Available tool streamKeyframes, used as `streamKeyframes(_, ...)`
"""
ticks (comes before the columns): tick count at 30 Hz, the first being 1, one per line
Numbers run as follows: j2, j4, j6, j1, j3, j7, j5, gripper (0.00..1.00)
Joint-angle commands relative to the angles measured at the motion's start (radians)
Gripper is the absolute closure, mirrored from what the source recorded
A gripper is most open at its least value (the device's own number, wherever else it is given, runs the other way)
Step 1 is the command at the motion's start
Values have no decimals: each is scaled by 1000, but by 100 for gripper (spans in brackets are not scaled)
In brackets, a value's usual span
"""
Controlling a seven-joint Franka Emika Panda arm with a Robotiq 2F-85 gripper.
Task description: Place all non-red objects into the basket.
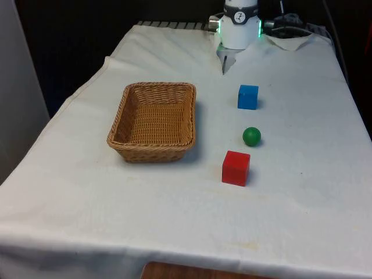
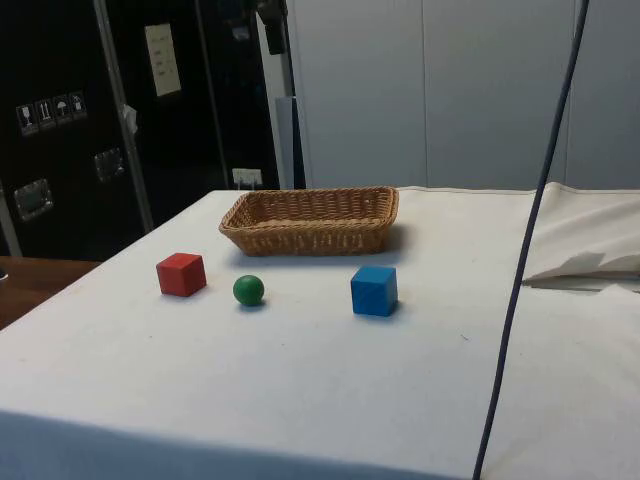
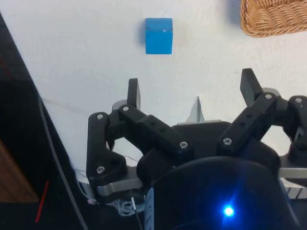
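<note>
A wicker basket (image 1: 153, 121) (image 2: 312, 220) stands empty on the white cloth, toward the front view's left. To its right three objects lie in a row: a blue cube (image 1: 247, 96) (image 2: 373, 290) farthest back, a green ball (image 1: 251, 136) (image 2: 248, 290) in the middle, and a red cube (image 1: 235, 167) (image 2: 181, 274) nearest the front. My gripper (image 3: 192, 91) hangs high above the cloth, open and holding nothing. In the wrist view the blue cube (image 3: 159, 35) lies ahead of the fingertips and a corner of the basket (image 3: 273, 17) is off to one side.
The robot's base (image 1: 239, 24) stands at the table's far end. A rumpled fold of cloth (image 2: 590, 250) and a dark cable (image 2: 525, 260) are in the side view's right part. Dark cabinets (image 2: 70, 120) stand behind the table.
</note>
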State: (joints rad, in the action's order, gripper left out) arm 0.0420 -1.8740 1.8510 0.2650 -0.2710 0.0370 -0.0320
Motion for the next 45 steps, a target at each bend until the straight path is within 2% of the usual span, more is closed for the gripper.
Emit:
streamKeyframes(1, -1, -1, 0, 0, 0, 0, 0, 0)
streamKeyframes(10, -34, -38, 30, 2, 12, -10, 4, 0)
streamKeyframes(11, -25, -27, 14, 0, 12, -3, 0, 0)
streamKeyframes(17, -45, -62, 74, 5, 24, -21, 11, 0)
streamKeyframes(19, -36, -53, 59, 1, 23, -9, 0, 0)
streamKeyframes(20, -47, -67, 83, 5, 30, -26, 12, 0)
streamKeyframes(23, -48, -75, 100, 4, 43, -32, 8, 0)
streamKeyframes(28, -45, -87, 118, 3, 54, -35, 2, 0)
streamKeyframes(29, -42, -83, 106, 1, 54, -29, 0, 0)
streamKeyframes(30, -43, -93, 125, 3, 57, -36, 0, 0)
streamKeyframes(38, -24, -109, 157, 1, 63, -33, -18, 0)
streamKeyframes(39, -29, -109, 147, 1, 63, -32, -9, 0)
streamKeyframes(40, -14, -107, 165, -1, 62, -30, -27, 0)
streamKeyframes(45, 4, -112, 190, -2, 63, -30, -41, 0)
